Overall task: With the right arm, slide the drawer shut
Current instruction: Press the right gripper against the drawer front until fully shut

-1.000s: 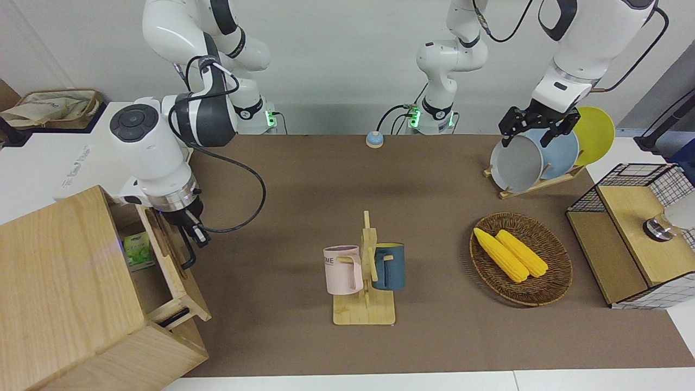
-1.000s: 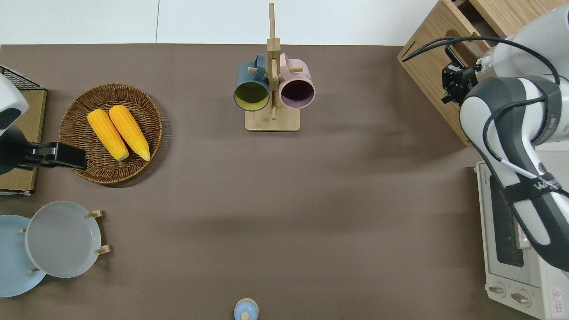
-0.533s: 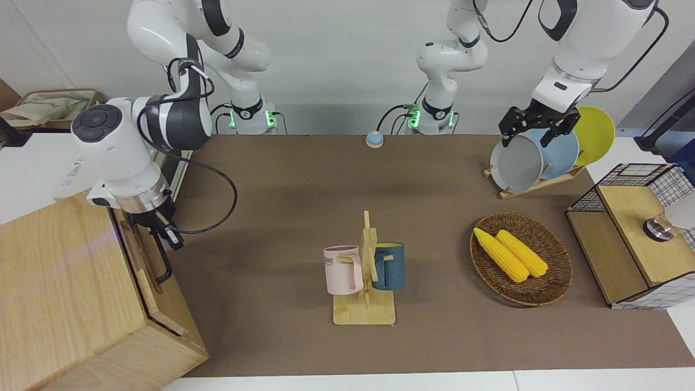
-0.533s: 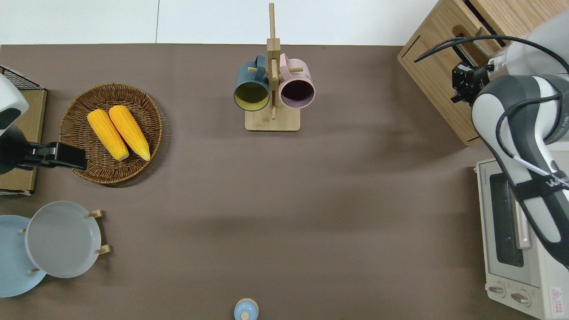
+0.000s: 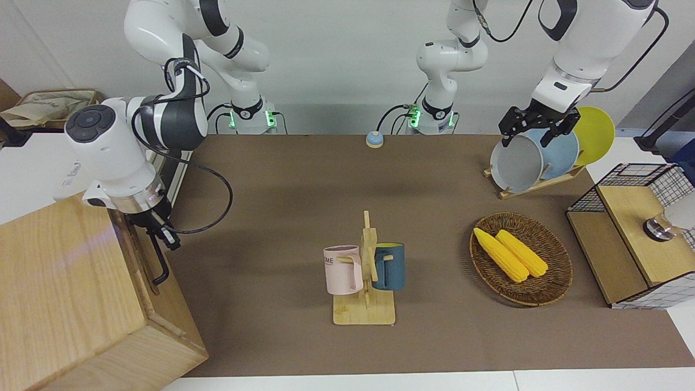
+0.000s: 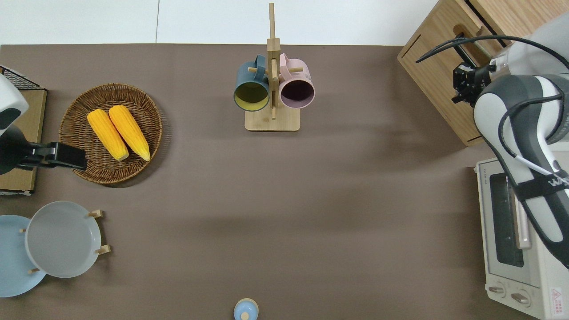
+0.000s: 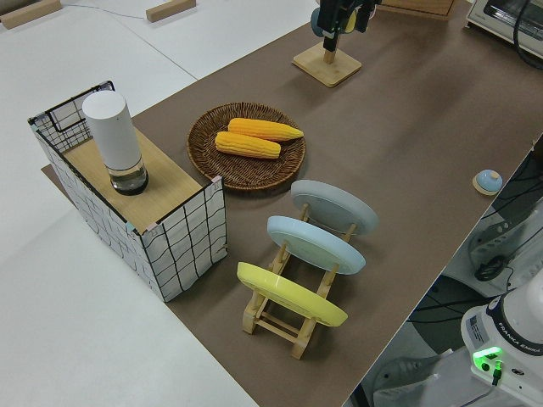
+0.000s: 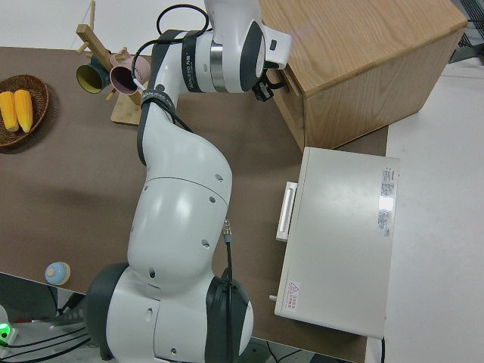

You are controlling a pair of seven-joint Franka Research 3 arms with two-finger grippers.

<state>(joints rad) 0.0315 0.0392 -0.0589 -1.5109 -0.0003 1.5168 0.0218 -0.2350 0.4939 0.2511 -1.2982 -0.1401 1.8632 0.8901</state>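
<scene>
With the drawer nearly flush, the right claw, its opening indiscernible, should press squarely against the handle.

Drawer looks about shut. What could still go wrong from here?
1. The right pincer sits right at the black loop handle on the drawer; retracting sideways could snag it and drag the drawer out.
2. The right arm's cable loops beside the cabinet and might catch its corner.
</scene>
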